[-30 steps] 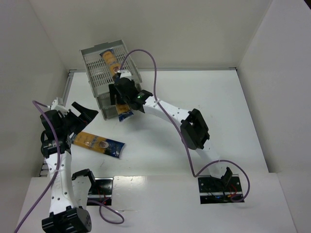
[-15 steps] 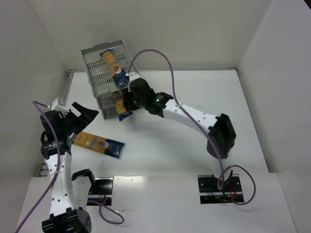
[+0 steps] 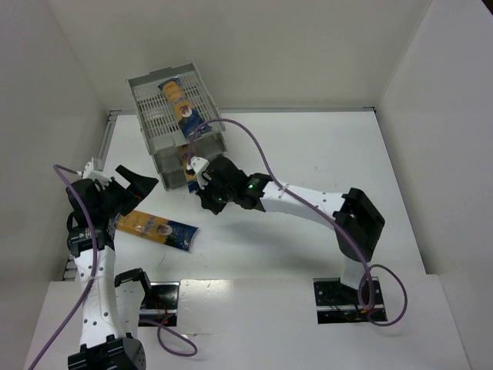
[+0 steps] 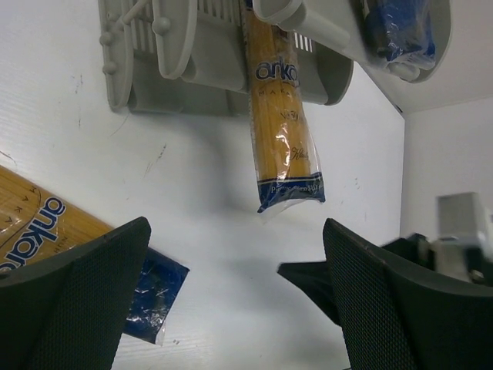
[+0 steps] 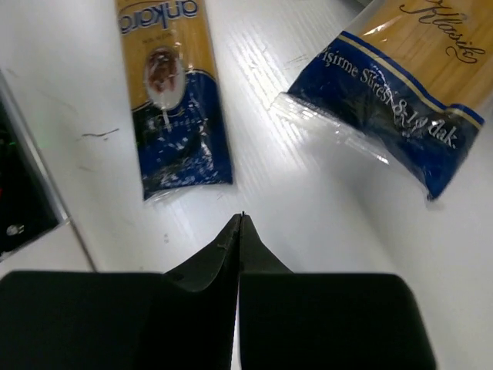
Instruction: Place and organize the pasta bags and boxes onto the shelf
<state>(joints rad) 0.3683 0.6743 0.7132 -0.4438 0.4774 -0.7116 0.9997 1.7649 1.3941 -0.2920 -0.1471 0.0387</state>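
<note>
Jaws: left gripper (image 3: 135, 193) spread, empty; right gripper (image 3: 206, 197) clenched on nothing.
Top view: first packet (image 3: 179, 100) lay atop shelf (image 3: 154, 123), 11 o'clock.
Left wrist: second packet (image 4: 281, 131) overhung shelf edge, 12 o'clock.
Right wrist: third packet (image 5: 173, 100) lay on table (image 5: 308, 200), unshelved.

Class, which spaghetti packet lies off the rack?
The packet flat on the table by the left hand; the other two sit in the rack.

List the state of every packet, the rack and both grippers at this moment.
Rack: upright on the table.
Top packet: lying flat on the top tray.
Lower packet: partly in a lower tier, blue end sticking out.
Loose packet: lying on the table, not shelved.
Left gripper: jaws open, empty.
Right gripper: jaws shut, empty.
</note>
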